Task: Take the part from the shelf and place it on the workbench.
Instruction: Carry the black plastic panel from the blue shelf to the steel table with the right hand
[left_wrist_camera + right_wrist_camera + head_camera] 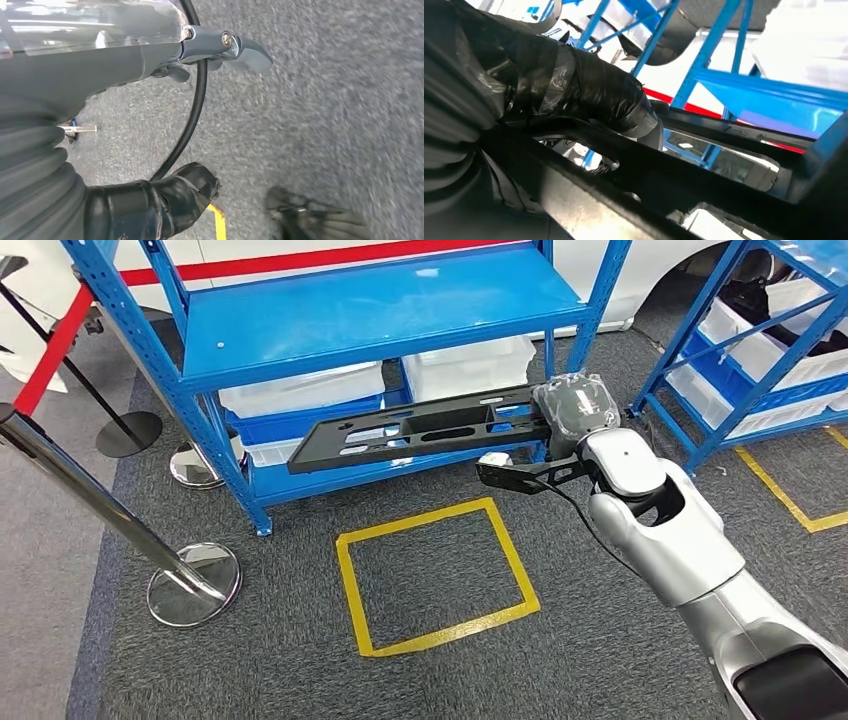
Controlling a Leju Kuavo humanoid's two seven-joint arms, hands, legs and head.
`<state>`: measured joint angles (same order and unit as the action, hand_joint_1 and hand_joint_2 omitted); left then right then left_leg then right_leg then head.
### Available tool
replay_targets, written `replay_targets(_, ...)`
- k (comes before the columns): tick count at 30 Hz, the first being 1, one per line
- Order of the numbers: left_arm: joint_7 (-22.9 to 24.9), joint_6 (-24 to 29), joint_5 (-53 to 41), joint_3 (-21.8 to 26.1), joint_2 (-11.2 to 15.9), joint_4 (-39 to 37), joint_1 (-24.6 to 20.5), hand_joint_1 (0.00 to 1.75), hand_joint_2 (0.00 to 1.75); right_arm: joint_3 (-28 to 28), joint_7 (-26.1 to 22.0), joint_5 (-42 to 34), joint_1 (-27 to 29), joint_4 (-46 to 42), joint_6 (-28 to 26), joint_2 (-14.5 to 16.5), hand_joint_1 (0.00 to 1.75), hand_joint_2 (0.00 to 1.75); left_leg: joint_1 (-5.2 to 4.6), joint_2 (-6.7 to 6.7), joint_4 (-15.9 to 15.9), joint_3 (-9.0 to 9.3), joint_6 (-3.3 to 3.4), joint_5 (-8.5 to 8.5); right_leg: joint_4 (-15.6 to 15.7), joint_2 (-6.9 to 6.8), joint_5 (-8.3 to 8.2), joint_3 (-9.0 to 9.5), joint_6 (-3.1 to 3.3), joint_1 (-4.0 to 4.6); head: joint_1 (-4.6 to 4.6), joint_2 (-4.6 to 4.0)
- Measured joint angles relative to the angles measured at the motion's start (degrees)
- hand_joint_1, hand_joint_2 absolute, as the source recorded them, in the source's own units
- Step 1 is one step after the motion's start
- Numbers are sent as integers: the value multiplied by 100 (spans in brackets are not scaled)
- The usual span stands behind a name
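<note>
Right hand (pixel 572 412) grips black part's (pixel 420 430) end — left hand (pixel 165 197) holds nothing.

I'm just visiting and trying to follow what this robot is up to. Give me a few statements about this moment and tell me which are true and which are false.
1. The robot's right hand holds a long black part. True.
2. The black part lies flat on the carpet inside the yellow square. False: it is held up in the air in front of the blue shelf, and nothing lies within the square.
3. White bins sit on the shelf's lower level. True.
4. The left hand grips the other end of the part. False: the left wrist view shows it over grey carpet with nothing in it.
5. The shelf frame is red. False: it is blue.
</note>
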<state>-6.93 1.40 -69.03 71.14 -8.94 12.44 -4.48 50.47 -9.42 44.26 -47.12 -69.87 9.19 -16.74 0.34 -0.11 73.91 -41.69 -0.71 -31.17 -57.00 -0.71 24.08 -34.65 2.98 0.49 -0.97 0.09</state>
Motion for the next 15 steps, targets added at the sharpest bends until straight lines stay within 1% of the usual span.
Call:
replay_targets(1,-2,7,-1,1,7,1,2,0,175,1,1,1,6,1,2,-1,175,175,9,1,-25,96,-14,142,-28,1,-41,-80,-17,-9,1,0)
replay_targets(2,-6,15,-2,2,15,1,2,0,175,1,1,3,9,1,3,-1,175,175,15,2,-236,286,-18,298,-63,5,-77,-158,-38,-19,1,0)
replay_targets(3,-10,23,-2,2,24,2,-2,0,175,1,1,3,9,1,6,-1,175,175,18,0,-600,557,-8,364,-106,9,-108,-228,-61,-28,2,0)
replay_targets(4,-15,30,-2,2,32,2,-7,0,175,1,1,3,7,1,7,-1,175,175,12,-3,-1008,839,16,348,-154,13,-131,-288,-86,-31,0,0)
replay_targets(5,-21,34,-2,2,38,2,-10,0,175,1,0,3,6,1,9,-2,175,175,1,-7,-1328,1046,46,288,-192,13,-153,-326,-118,-32,-1,0)
replay_targets(6,-25,38,-2,2,42,2,-13,0,175,2,0,2,7,1,12,-2,175,175,-10,-11,-1532,1166,80,214,-219,12,-175,-349,-151,-33,-3,0)
replay_targets(7,-25,42,-2,2,44,2,-13,0,175,2,0,2,6,1,15,-2,175,175,-21,-13,-1607,1192,119,197,-224,12,-203,-358,-188,-34,-5,0)
replay_targets(8,-22,46,-2,2,43,2,-12,0,175,2,0,1,5,1,18,0,175,175,-19,-9,-1621,1171,164,225,-214,14,-236,-357,-229,-30,-5,0)
replay_targets(9,-14,52,-2,3,39,2,-14,0,175,2,0,-3,1,1,21,0,175,175,-7,1,-1650,1171,215,267,-223,26,-233,-369,-263,-35,-6,0)
replay_targets(10,-3,57,-2,3,36,2,-17,0,175,2,-1,-9,-6,1,24,0,175,175,6,11,-1681,1165,262,316,-290,39,-170,-406,-299,-40,-12,0)
replay_targets(11,9,66,-2,4,33,2,-17,0,175,2,-2,-15,-15,1,27,-1,175,175,19,22,-1706,1149,303,367,-508,52,-4,-501,-333,-52,-17,0)
replay_targets(12,20,73,-2,5,32,2,-17,0,175,3,-2,-20,-19,2,32,-3,175,175,25,29,-1712,1124,326,404,-836,62,220,-634,-362,-77,-23,0)
replay_targets(13,26,81,-2,6,35,2,-13,0,175,5,-3,-21,-17,4,36,-3,175,175,24,32,-1708,1084,337,432,-1239,63,449,-788,-392,-96,-28,-1)
replay_targets(14,29,89,-2,7,38,2,-8,0,175,8,-2,-22,-6,9,40,-3,175,175,22,35,-1697,1047,340,453,-1606,62,620,-917,-416,-117,-28,-1)
replay_targets(15,31,92,-2,8,42,2,-5,0,175,10,-2,-22,10,14,47,-3,175,175,21,35,-1685,1020,335,466,-1775,61,666,-949,-433,-133,-28,-1)
